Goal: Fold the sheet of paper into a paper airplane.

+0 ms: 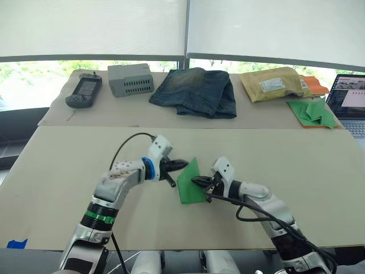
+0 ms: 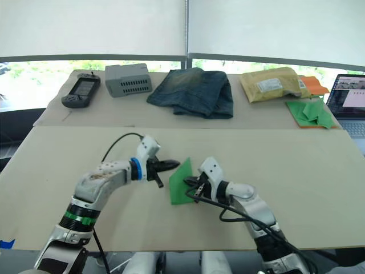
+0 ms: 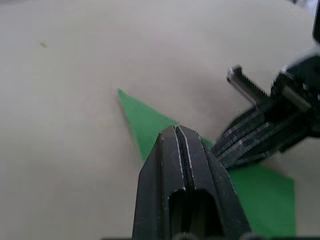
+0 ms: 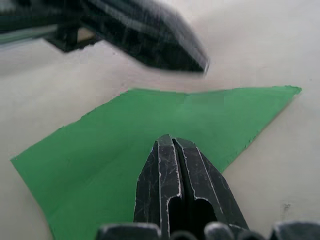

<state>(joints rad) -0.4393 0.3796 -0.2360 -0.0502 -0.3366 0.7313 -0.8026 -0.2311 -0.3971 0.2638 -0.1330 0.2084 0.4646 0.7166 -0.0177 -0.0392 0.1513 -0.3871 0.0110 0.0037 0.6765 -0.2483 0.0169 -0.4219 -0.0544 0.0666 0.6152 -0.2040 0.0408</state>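
Observation:
The sheet of paper point(image 1: 188, 187) is bright green and lies flat at the middle of the near table, folded to a point at its far corner. My left gripper point(image 1: 183, 164) is shut, its tip just over the paper's upper left edge; whether it touches I cannot tell. In the left wrist view the green point point(image 3: 142, 117) shows beyond the shut fingers point(image 3: 175, 150). My right gripper point(image 1: 194, 180) comes in from the right, shut, with its tip over the middle of the sheet point(image 4: 115, 135). Neither gripper holds paper between its fingers.
On the far table lie a handheld device point(image 1: 84, 90), a grey box point(image 1: 130, 79), folded jeans point(image 1: 195, 91), a padded envelope point(image 1: 271, 83) and a heap of green paper pieces point(image 1: 313, 112). A laptop point(image 1: 349, 101) stands at the far right.

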